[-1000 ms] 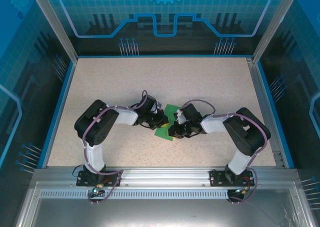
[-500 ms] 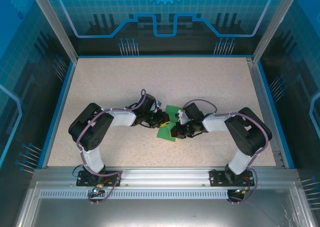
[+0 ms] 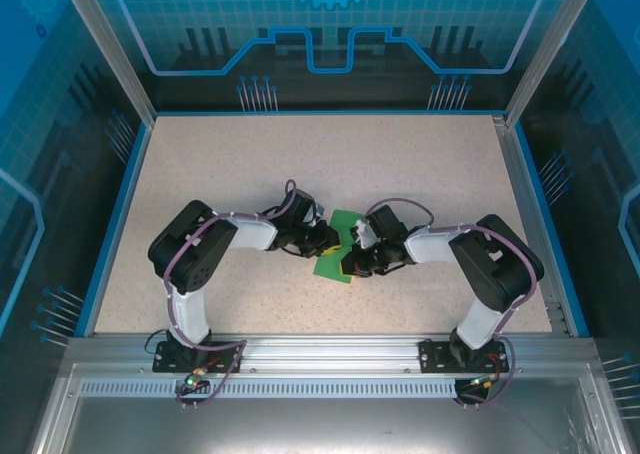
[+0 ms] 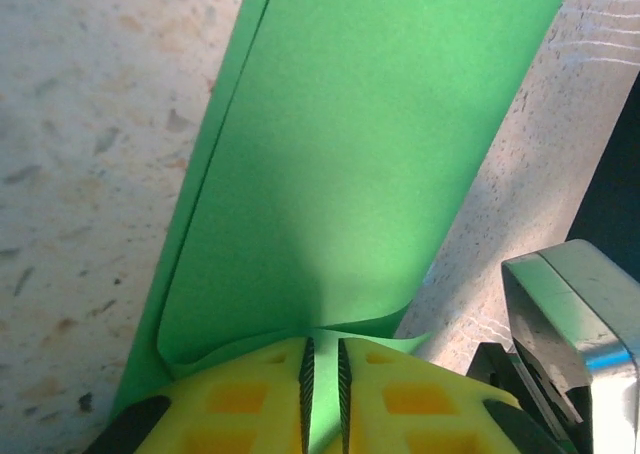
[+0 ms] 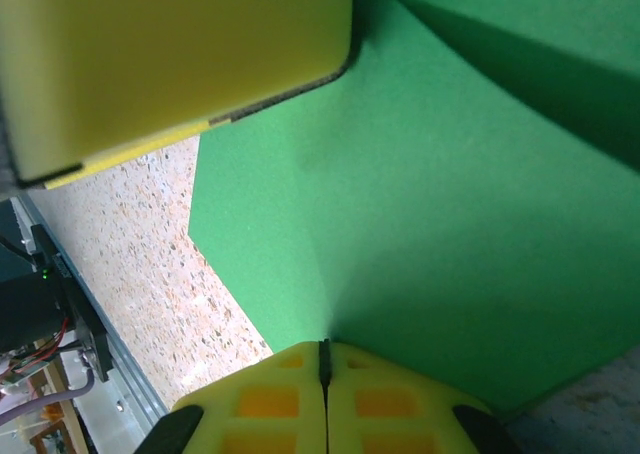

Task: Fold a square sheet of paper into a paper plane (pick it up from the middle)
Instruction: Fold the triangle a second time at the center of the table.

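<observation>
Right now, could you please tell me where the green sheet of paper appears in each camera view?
Top external: the green sheet sits near the middle of the speckled table.
Left wrist: the sheet runs from the top edge down into the left hand.
Right wrist: the sheet covers the centre and right, its near edge pinched by the right hand.
Shared landmark: the speckled table beside the sheet.

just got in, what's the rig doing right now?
Both arms meet mid-table over the square sheet of paper, which is folded over on itself, two layers showing, and not yet a plane. The right gripper is shut on one edge of it. The left gripper has another edge between jaws that stand a slit apart; I can't tell whether it is actually pinching.
</observation>
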Available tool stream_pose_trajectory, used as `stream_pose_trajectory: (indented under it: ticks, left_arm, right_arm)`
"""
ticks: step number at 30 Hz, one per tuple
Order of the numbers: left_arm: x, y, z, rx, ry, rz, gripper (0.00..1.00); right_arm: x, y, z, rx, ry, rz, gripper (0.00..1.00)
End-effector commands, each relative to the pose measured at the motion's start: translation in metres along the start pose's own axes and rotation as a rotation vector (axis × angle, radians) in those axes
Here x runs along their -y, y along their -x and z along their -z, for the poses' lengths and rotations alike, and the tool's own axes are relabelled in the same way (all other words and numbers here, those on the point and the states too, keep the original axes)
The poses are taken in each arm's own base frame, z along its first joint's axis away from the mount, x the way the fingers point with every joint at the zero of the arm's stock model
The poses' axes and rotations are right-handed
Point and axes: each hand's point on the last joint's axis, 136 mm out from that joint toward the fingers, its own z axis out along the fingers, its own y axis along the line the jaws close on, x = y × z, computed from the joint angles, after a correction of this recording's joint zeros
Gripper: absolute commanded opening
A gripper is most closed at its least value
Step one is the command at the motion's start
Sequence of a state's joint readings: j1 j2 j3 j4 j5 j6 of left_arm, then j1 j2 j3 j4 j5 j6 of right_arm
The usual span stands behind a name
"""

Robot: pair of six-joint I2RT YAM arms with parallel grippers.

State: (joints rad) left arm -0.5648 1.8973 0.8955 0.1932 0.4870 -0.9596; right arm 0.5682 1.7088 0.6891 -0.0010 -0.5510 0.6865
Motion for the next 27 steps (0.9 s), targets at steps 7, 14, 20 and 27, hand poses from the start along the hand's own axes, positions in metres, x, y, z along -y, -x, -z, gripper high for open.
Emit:
stream_pose_trajectory:
  ticks: [7, 14, 20, 27]
  left_arm:
    - [-0.032, 0.014, 0.007, 0.048, 0.079, 0.031, 0.16]
    - [-0.033, 0.023, 0.01, 0.066, 0.09, 0.032, 0.16]
    - [-0.032, 0.032, 0.014, 0.08, 0.093, 0.039, 0.16]
    - [-0.025, 0.049, 0.025, 0.098, 0.099, 0.013, 0.16]
  right_arm:
    - [0.036, -0.02, -0.001, -0.071, -0.138, -0.075, 0.02]
    - [0.035, -0.02, 0.0, -0.069, -0.134, -0.071, 0.02]
    - [0.032, -0.021, 0.001, -0.073, -0.122, -0.063, 0.02]
    - [0.029, -0.021, 0.0, -0.086, -0.106, -0.052, 0.02]
